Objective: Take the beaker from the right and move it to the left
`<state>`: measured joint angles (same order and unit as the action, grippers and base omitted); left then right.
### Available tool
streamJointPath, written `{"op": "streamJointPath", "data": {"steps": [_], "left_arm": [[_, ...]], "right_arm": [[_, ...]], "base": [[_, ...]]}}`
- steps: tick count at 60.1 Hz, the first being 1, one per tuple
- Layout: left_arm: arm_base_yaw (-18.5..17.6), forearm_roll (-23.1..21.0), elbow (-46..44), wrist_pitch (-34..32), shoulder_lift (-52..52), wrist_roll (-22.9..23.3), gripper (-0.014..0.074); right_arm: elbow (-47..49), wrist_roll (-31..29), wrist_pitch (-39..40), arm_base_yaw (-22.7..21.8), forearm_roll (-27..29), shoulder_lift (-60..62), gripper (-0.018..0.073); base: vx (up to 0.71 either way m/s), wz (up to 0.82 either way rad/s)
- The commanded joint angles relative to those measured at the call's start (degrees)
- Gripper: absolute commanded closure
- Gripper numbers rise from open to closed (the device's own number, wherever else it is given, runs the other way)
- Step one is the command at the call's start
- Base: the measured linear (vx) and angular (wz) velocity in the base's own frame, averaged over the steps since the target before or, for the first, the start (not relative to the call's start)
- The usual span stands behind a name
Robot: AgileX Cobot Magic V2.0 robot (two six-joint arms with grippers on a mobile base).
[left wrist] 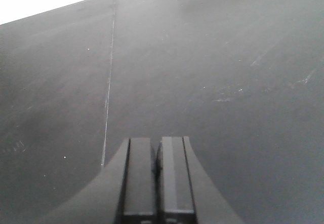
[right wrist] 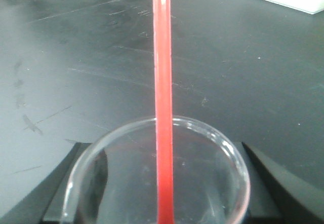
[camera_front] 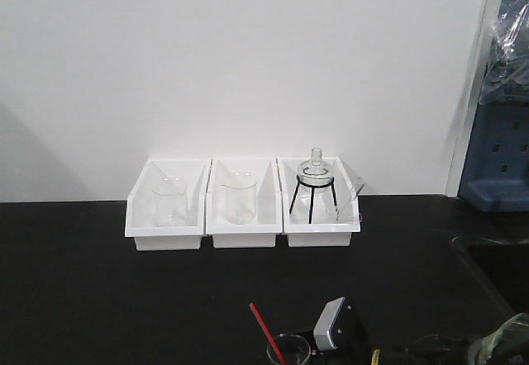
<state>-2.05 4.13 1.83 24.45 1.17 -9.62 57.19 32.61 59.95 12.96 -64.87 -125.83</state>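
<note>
The beaker (right wrist: 157, 183) sits between the right gripper's (right wrist: 157, 193) dark fingers (right wrist: 276, 183), which flank its glass rim on both sides and appear clamped on it, a red plastic spoon (right wrist: 163, 82) rising from it; in the front view it lies at the bottom edge of the black table (camera_front: 99, 299). The left gripper (left wrist: 156, 183) hangs over bare tabletop, fingers pressed together; behind stand three white trays (camera_front: 243, 234), two with clear beakers (camera_front: 238, 200), one with a flask on a black tripod (camera_front: 314, 191); no writing is legible.

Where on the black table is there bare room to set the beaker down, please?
Bare table lies left of the beaker, in front of the left tray. The back is crowded with three trays; the right gripper and clutter fill the near right.
</note>
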Motion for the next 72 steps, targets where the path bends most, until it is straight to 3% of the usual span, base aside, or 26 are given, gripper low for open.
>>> {"op": "streamJointPath", "data": {"steps": [1, 7, 16, 49, 58, 72], "left_arm": [[-0.36, 0.01, 1.06, -4.38, 0.36, 0.06, 0.0603], [-0.36, 0.01, 1.06, -4.38, 0.36, 0.06, 0.0603], [-0.36, 0.01, 1.06, -4.38, 0.36, 0.06, 0.0603], [-0.36, 0.01, 1.06, -4.38, 0.36, 0.06, 0.0603], [-0.36, 0.01, 1.06, -4.38, 0.36, 0.06, 0.0603], [-0.36, 0.01, 1.06, -4.38, 0.36, 0.06, 0.0603]], "right_arm": [[1.19, 0.22, 3.67, -0.06, 1.37, 2.78, 0.0110], [1.19, 0.75, 3.08, -0.06, 1.37, 2.78, -0.0009], [1.19, 4.09, 0.43, -0.06, 1.06, 3.63, -0.0106], [1.19, 6.88, -2.49, -0.06, -0.56, 21.36, -0.0062], [1.19, 12.22, -7.80, -0.06, -0.10, 29.88, 0.0084], [1.19, 37.08, -41.67, -0.06, -2.90, 49.41, 0.0575]], "base": [[0.00, 0.00], [0.00, 0.00], [0.00, 0.00], [0.00, 0.00], [0.00, 0.00], [0.00, 0.00]]}}
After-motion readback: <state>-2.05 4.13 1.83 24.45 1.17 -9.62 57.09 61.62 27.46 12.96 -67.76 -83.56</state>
